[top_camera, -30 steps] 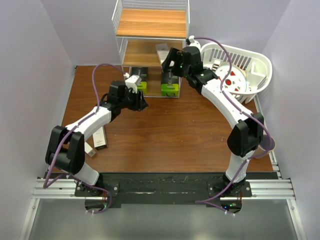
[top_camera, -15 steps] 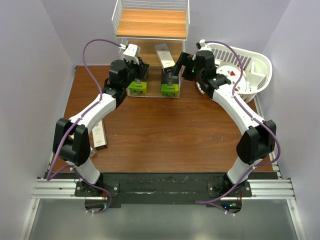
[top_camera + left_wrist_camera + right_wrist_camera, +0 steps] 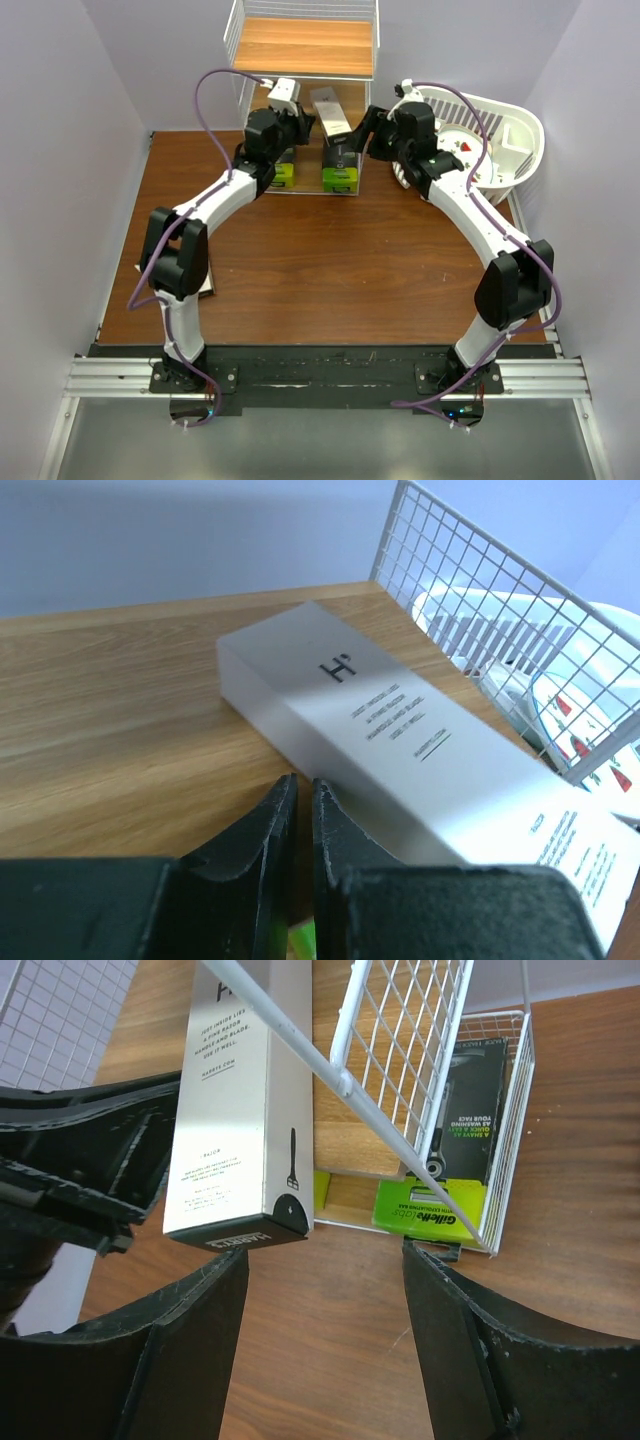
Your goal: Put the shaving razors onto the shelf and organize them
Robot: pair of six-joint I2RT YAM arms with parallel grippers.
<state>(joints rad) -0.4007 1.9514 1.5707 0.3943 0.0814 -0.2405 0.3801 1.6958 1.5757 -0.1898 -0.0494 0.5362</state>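
The shelf [image 3: 300, 45] stands at the back centre. A white carton of shaving razors [image 3: 329, 110] lies on its middle tier [image 3: 120, 700] and overhangs the front edge. Two black packs with lime-green ends [image 3: 281, 171] [image 3: 340, 177] lie on the bottom tier. My left gripper [image 3: 299, 118] [image 3: 303, 785] is shut and empty, its tips against the carton's [image 3: 400, 730] left side. My right gripper [image 3: 362, 126] [image 3: 325, 1260] is open in front of the shelf, below the carton's overhanging end [image 3: 240, 1120], holding nothing. A green-ended pack [image 3: 440, 1210] shows behind the wire.
A white slatted basket [image 3: 530, 130] holding a round dish stands at the back right, close behind my right arm. The shelf's wire side [image 3: 400, 1060] runs just ahead of my right fingers. Something flat [image 3: 207, 288] lies on the table, mostly hidden under my left arm.
My left arm swung from the table up to the shelf's middle tier while its jaws closed. My right gripper drew back slightly to the right and narrowed a little.
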